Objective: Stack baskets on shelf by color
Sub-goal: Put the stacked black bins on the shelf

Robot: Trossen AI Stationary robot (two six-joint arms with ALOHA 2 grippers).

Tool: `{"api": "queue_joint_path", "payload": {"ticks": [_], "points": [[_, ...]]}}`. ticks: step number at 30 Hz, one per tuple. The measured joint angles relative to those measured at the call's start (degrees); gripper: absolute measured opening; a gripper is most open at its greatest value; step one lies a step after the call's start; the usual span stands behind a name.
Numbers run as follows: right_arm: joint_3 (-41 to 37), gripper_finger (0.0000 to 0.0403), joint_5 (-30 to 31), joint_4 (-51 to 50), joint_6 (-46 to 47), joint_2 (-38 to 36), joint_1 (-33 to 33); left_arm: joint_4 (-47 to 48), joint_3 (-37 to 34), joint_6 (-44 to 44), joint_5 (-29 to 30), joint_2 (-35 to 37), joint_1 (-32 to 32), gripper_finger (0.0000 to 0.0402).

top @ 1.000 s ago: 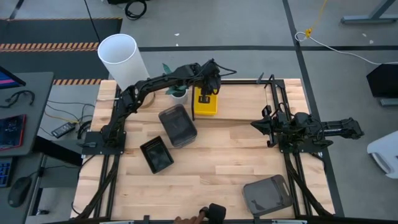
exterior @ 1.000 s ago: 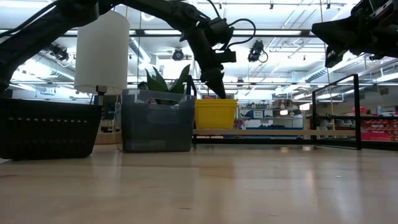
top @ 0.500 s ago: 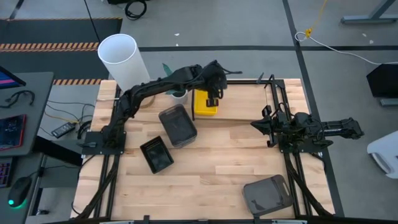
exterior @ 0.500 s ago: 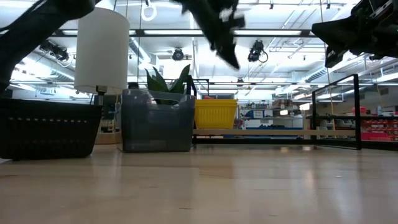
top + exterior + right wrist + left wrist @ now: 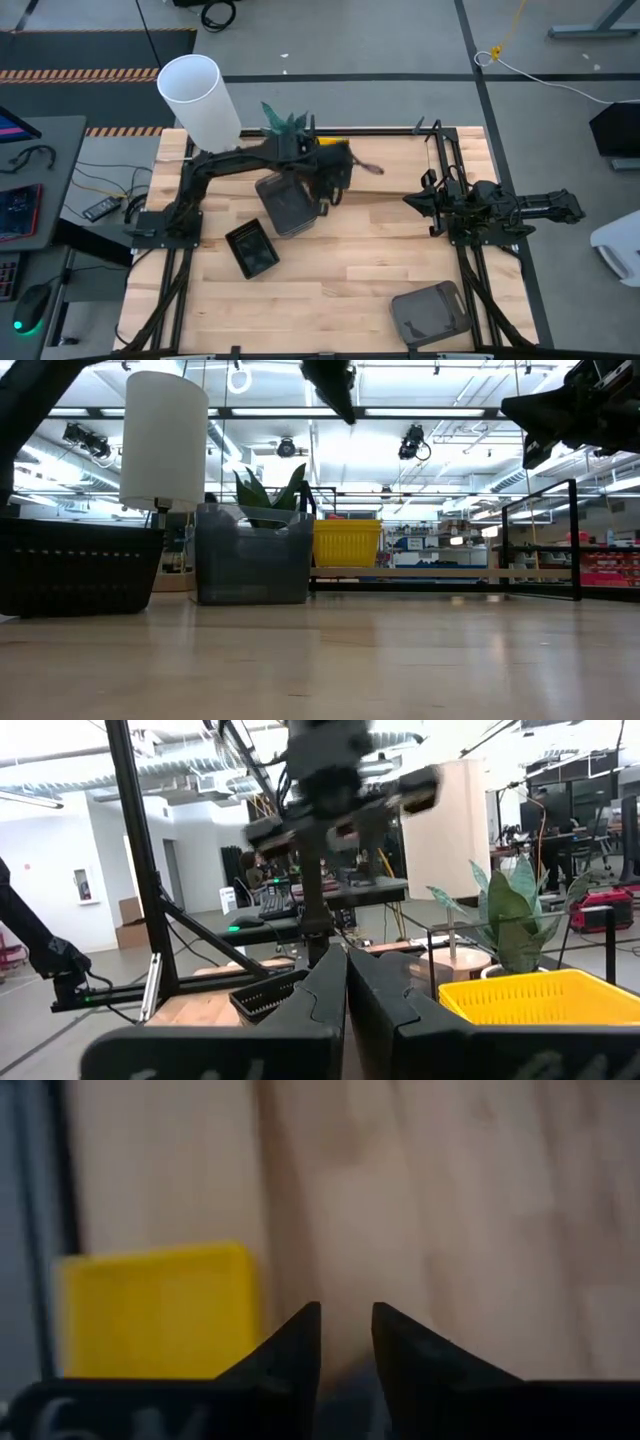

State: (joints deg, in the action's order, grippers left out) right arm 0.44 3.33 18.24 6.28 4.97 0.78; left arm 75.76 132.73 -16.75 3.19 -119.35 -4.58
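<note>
a grey floor [image 5: 400, 40] fills the upper part of the high view, crossed by dark seam lines, with a striped mat [image 5: 70, 72] at the upper left and a yellow cable [image 5: 505, 40] trailing at the upper right. a grey side desk [image 5: 45, 150] sits at the left edge, a computer mouse [image 5: 32, 300] at lower left. in the low view, a white ceiling with strip lights [image 5: 450, 415] spans the top, and shelving with red items [image 5: 600, 565] stands far right. a white wall [image 5: 70, 870] shows left in the right wrist view.

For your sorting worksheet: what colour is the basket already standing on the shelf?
Yellow: the basket on the shelf shows best in the low view.
</note>
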Motion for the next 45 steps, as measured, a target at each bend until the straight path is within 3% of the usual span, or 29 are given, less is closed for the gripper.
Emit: {"api": "queue_joint_path", "payload": {"ticks": [12, 15, 22, 30, 32, 36, 45], "points": [[0.0, 0.0019, 0.0, 0.1, 0.0, 0.0, 0.0, 13.0, 0.0, 4.7, -1.7, 0.0, 6.9, 0.0098], [0.0, 0.0019, 0.0, 0.1, 0.0, 0.0, 0.0, 13.3, 0.0, 5.7, -4.7, 0.1, 9.4, 0.0098], [0.0, 0.0019, 0.0, 0.1, 0.0, 0.0, 0.0, 12.5, 0.0, 5.4, -5.1, 0.3, 14.4, 0.0098], [0.0, 0.0019, 0.0, 0.1, 0.0, 0.0, 0.0, 9.8, -0.4, 6.3, -5.0, 0.3, 15.8, 0.0077], [0.0, 0.0019, 0.0, 0.1, 0.0, 0.0, 0.0, 7.2, -3.5, 7.5, -4.9, 0.8, 16.3, 0.0069], [0.0, 0.0019, 0.0, 0.1, 0.0, 0.0, 0.0, 0.8, -17.9, 9.5, -4.1, 4.7, 18.9, 0.0055], [0.0, 0.0019, 0.0, 0.2, 0.0, 0.0, 0.0, -20.7, -48.6, 25.1, -4.9, 20.9, 23.1, 0.0038]]}}
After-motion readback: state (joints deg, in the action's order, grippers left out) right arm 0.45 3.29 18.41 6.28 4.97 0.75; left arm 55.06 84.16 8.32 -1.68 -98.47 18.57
